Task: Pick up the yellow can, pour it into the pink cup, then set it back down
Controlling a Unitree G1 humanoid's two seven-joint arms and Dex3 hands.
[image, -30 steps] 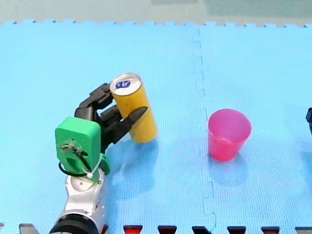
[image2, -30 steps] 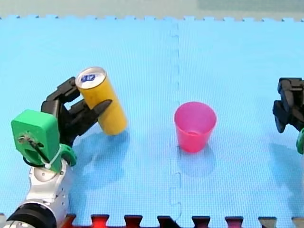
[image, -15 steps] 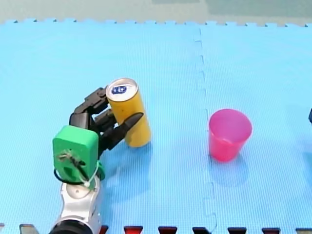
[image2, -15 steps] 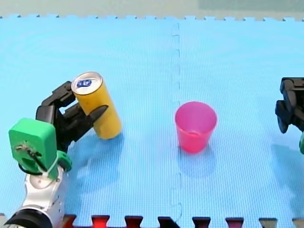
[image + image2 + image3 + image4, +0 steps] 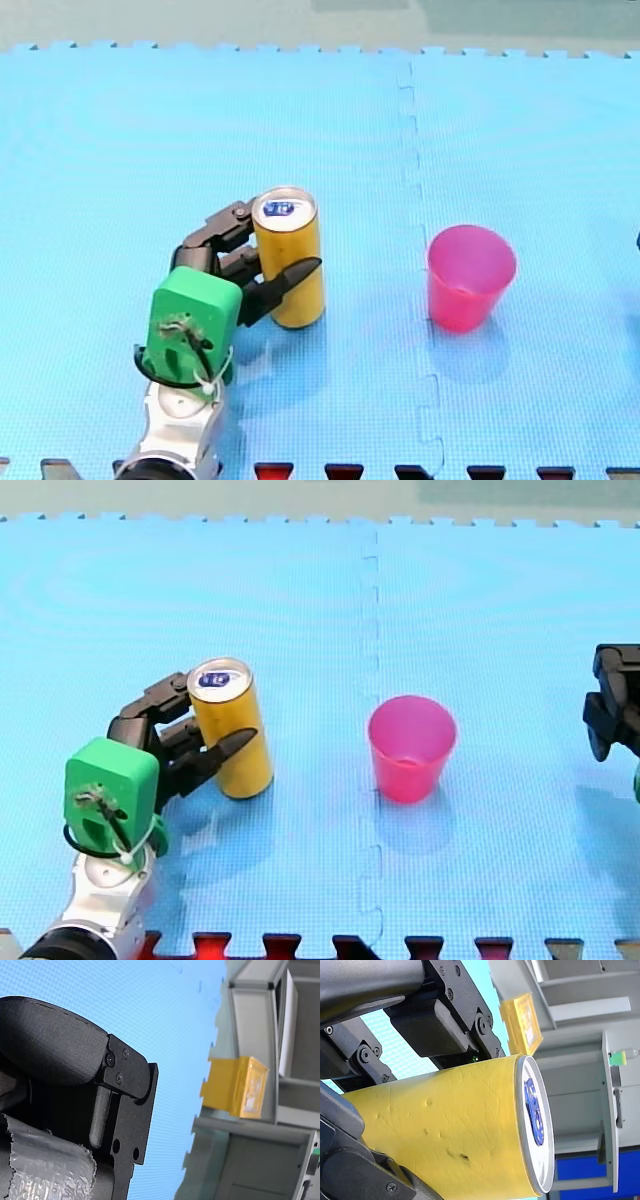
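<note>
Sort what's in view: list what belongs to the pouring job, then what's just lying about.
Job: yellow can, upright, gripped by the left robot hand; pink cup, upright to the can's right, apart from it.

Lying about: blue foam mat underneath; right robot hand at the second head view's right edge, holding nothing; yellow box by grey shelving beyond the mat.

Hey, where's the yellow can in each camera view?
First head view: can left of centre, in the left hand.
Second head view: left of centre, left of the cup; right hand at right edge.
Second wrist view: centre, between fingers.
First wrist view: mat.
Shared landmark: the mat.
</note>
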